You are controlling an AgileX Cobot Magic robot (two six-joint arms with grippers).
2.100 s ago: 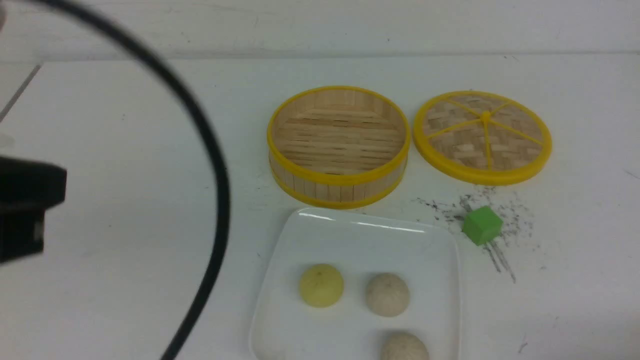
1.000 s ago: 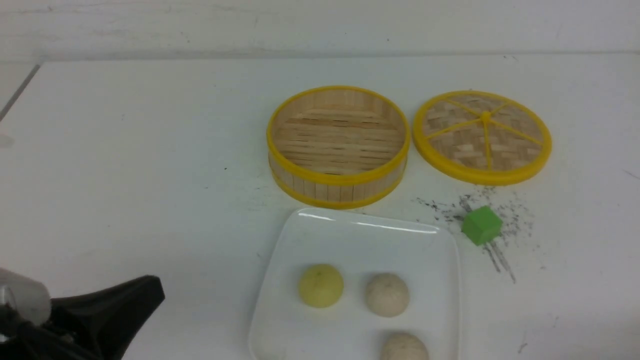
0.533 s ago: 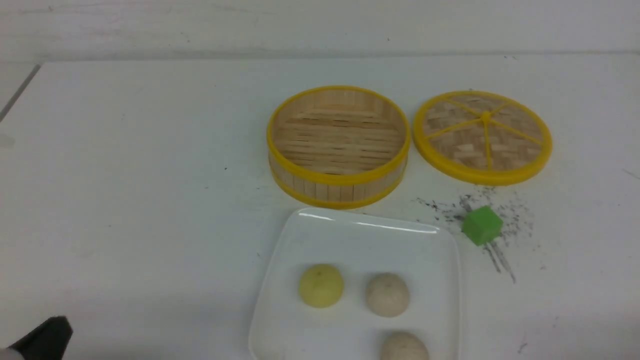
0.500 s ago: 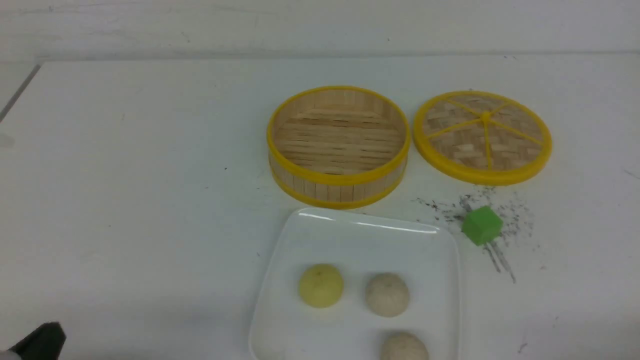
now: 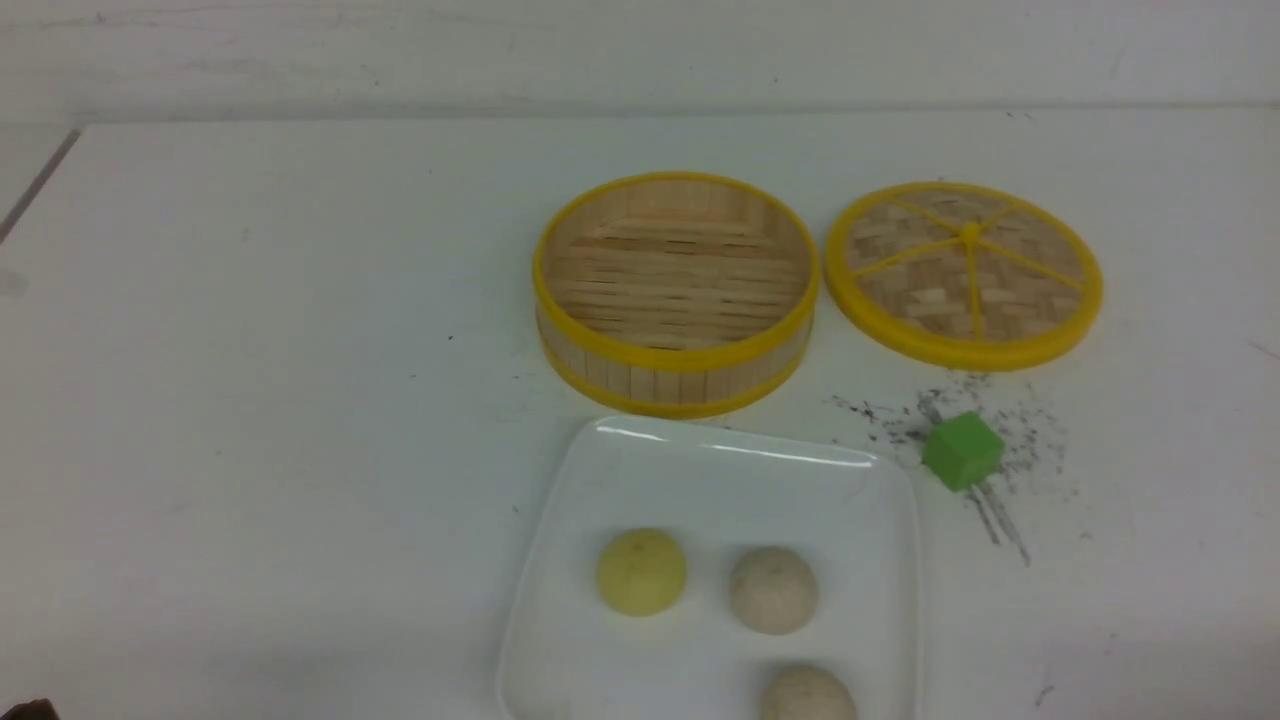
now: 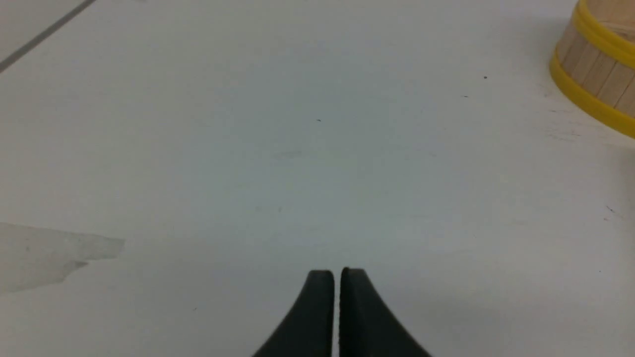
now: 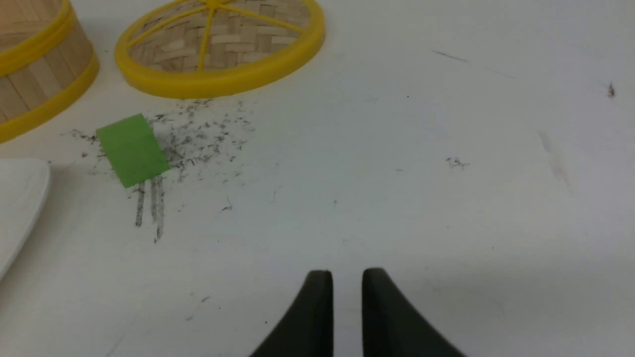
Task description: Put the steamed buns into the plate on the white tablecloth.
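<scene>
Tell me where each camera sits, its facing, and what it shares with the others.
Front: between the arms, facing forward over the plate; a dark sliver at the left edge.
Left wrist: on that arm, facing tablecloth beyond its gripper.
Right wrist: on that arm, facing tablecloth beyond its gripper.
Front and right share the green cube.

Between the left fingers (image 6: 320,317) and right fingers (image 7: 317,320), the plate (image 5: 690,665) holds three steamed buns (image 5: 641,572); beyond both pairs lie the steamer (image 5: 675,385), lid (image 5: 1020,285) to its right, cube (image 5: 963,451) before the lid
</scene>
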